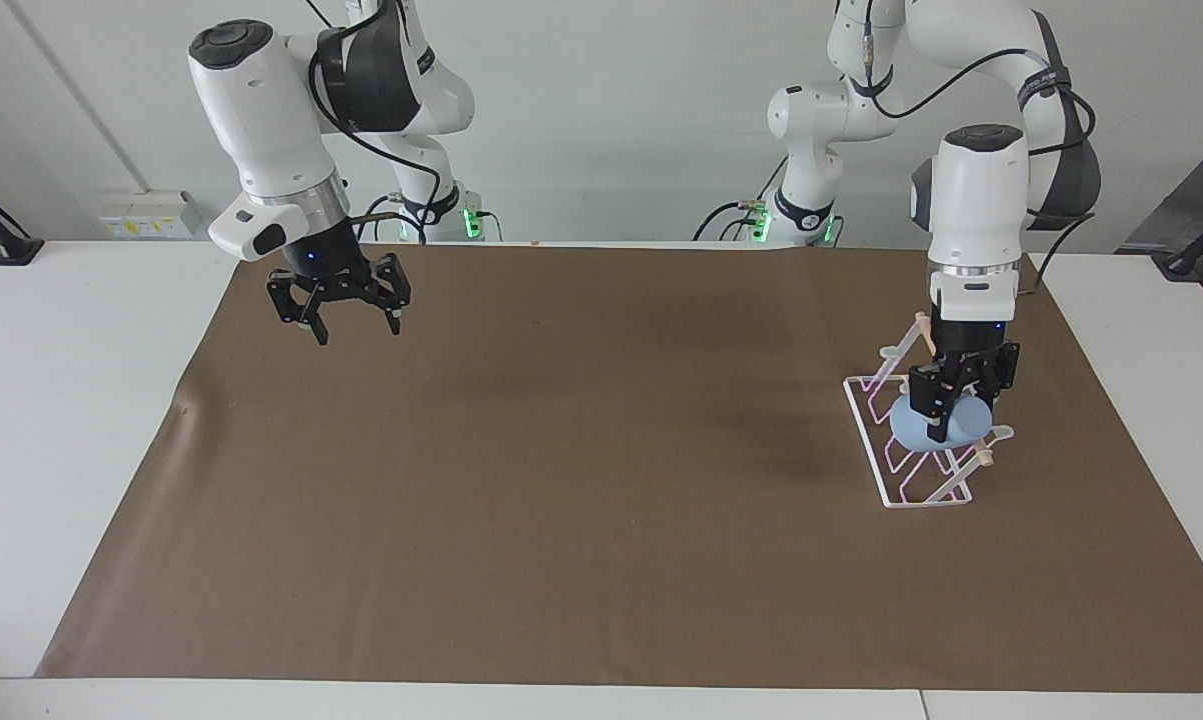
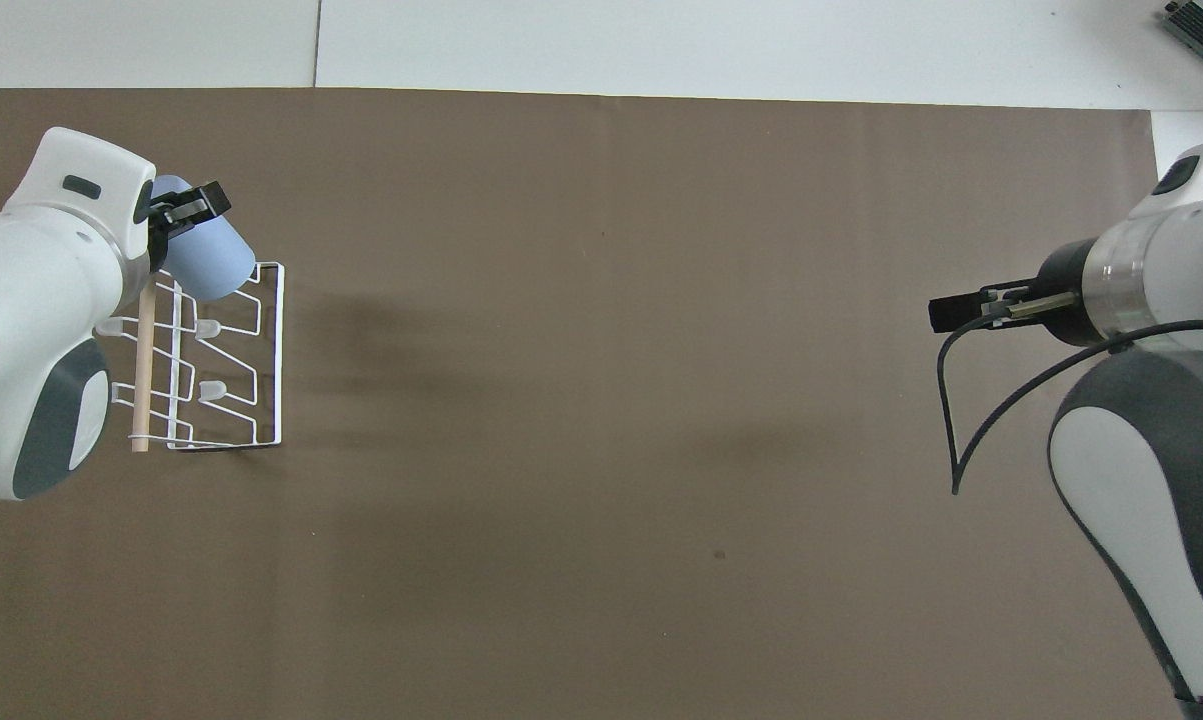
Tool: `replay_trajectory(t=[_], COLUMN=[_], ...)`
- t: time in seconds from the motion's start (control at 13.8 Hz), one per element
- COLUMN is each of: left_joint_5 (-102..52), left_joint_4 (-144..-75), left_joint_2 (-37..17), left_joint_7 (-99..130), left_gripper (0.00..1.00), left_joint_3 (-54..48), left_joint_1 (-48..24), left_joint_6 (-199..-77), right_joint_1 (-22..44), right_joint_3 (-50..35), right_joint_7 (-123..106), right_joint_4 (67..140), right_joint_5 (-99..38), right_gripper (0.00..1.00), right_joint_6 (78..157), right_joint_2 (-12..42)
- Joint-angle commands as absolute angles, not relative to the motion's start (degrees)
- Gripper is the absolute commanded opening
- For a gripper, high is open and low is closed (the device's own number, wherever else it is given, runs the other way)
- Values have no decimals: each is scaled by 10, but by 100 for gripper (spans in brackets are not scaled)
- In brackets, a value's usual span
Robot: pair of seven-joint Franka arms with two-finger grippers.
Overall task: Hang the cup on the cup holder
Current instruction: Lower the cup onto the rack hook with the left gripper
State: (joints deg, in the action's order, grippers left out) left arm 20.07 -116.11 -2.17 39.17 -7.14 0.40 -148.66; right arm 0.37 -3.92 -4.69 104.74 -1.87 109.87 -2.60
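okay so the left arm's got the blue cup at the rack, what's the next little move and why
Probably ease the cup a little lower onto a prong before letting go. The left gripper is shut on it, tilted against the cup holder, and whether it is seated cannot be told. The right gripper waits open.

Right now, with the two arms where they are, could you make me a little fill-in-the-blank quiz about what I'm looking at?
1. The left end effector is shut on a light-blue ____.
2. It holds it over the white wire ____, which has a wooden dowel along its top.
3. The right end effector holds ____ and hangs open over the brown mat.
4. The rack stands toward the ____ arm's end of the table.

Missing words: cup; rack; nothing; left
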Motion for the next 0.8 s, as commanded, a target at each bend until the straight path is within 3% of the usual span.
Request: replay_trajectory(t=[0.0,0.73], left_joint_5=[215,265], left_joint_4=[-1179,-1190], left_joint_2=[-16,-15], left_joint_7=[393,392], left_gripper=[0,0], left_joint_3=[-72,-72], left_joint_1=[13,19], left_joint_6=[-1505,-1506], right_joint_1=[1,-4], right_joint_3=[-38,-28], right_joint_7=[-57,-57], right_joint_4=[1000,889], right_joint_5=[21,16], right_gripper=[95,96], right_joint_6=[1028,870], right_joint_2=[-20,0])
